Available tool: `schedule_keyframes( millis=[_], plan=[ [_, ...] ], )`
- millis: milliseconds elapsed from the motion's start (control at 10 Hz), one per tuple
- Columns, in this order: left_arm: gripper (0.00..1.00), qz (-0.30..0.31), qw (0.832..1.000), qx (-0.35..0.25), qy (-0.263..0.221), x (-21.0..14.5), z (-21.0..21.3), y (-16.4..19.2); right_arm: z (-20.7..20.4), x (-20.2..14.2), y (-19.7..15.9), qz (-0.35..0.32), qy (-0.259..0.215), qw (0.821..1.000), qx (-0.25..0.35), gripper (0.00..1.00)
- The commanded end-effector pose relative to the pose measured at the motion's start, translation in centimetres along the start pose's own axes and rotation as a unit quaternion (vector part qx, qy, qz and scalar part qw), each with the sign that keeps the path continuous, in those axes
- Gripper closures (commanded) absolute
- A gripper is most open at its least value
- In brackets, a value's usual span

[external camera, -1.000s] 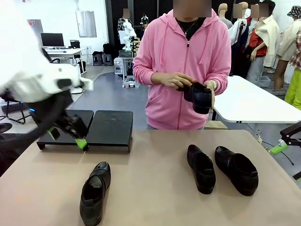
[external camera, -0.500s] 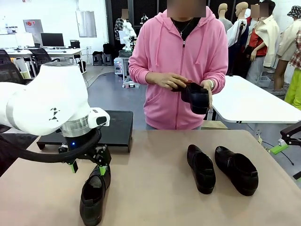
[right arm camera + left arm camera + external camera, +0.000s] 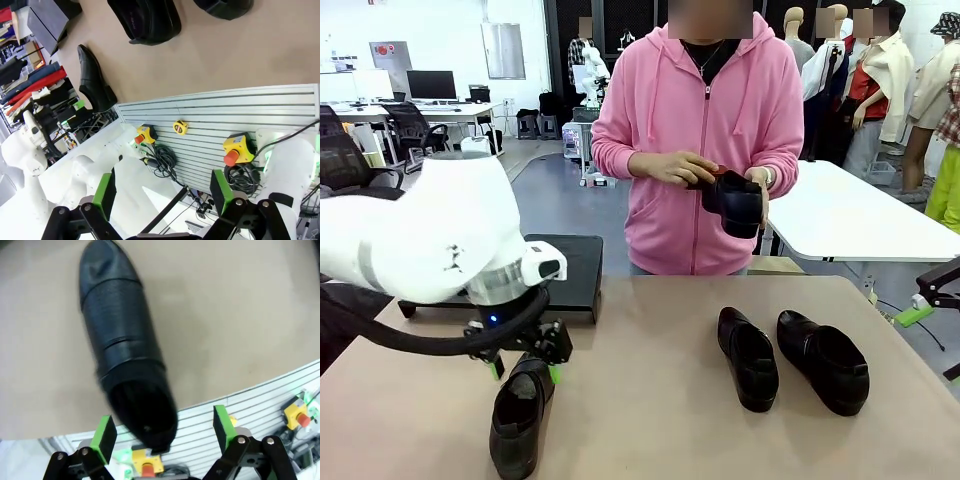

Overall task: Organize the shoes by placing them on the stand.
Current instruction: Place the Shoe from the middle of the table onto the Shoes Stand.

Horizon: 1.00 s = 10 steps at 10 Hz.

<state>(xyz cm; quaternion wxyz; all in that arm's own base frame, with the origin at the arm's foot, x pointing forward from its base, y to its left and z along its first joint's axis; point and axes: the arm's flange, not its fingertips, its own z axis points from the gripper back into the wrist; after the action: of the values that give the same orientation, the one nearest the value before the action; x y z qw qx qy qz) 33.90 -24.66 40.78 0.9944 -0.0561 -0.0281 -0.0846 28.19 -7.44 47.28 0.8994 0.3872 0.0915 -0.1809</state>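
One glossy black shoe [image 3: 518, 418] lies near the table's front left, heel towards me. My left gripper [image 3: 525, 366] hangs open right over its far end. In the left wrist view the shoe [image 3: 120, 340] has its heel opening between the green fingers [image 3: 103, 437], and my left gripper [image 3: 164, 432] does not touch it. Two more shoes [image 3: 748, 357] [image 3: 823, 360] lie side by side at the right. The person holds another shoe [image 3: 732, 203] in both hands at chest height. The black stand [image 3: 570, 268] sits at the far left, partly behind my left arm. My right gripper [image 3: 162, 192] is open and holds nothing.
The person in a pink hoodie [image 3: 710, 130] stands at the far edge. A white table [image 3: 850, 215] stands behind at the right. In the right wrist view a slatted panel [image 3: 240, 120] with yellow stop buttons runs along the table's near side.
My left arm has swung from over the stand to the near-left shoe and lowered its open gripper over it. The person has shifted the held shoe a little.
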Motion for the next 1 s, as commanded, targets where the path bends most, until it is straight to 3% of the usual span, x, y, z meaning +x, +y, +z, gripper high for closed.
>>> schedule_keyframes(
  millis=[0, 200, 500, 600, 700, 900],
  plan=[
    [0.0, -0.003, 0.999, -0.038, 0.016, 0.8, -2.8, 0.3, 0.6, -0.1, -0.1, -0.003, 0.005, 1.0, -0.01, 0.0],
    [0.0, 0.003, 0.998, -0.027, 0.056, 1.0, -4.9, -0.4, 0.6, -0.1, -0.1, -0.003, 0.005, 1.0, -0.01, 0.0],
    [0.0, 0.028, 0.998, -0.002, 0.055, 1.5, -6.3, -0.6, 0.6, -0.1, -0.1, -0.003, 0.005, 1.0, -0.01, 0.0],
    [0.59, 0.038, 0.999, 0.006, 0.036, 1.6, -6.2, -0.6, 0.6, -0.1, -0.1, -0.003, 0.005, 1.0, -0.01, 0.0],
    [1.0, 0.04, 0.999, 0.004, 0.028, 1.5, -6.2, -0.7, 0.6, -0.1, -0.1, -0.003, 0.005, 1.0, -0.01, 0.0],
    [1.0, 0.08, 0.996, 0.05, -0.005, 1.2, -6.4, -1.0, 0.6, -0.1, -0.1, -0.003, 0.005, 1.0, -0.01, 0.0]
  ],
)
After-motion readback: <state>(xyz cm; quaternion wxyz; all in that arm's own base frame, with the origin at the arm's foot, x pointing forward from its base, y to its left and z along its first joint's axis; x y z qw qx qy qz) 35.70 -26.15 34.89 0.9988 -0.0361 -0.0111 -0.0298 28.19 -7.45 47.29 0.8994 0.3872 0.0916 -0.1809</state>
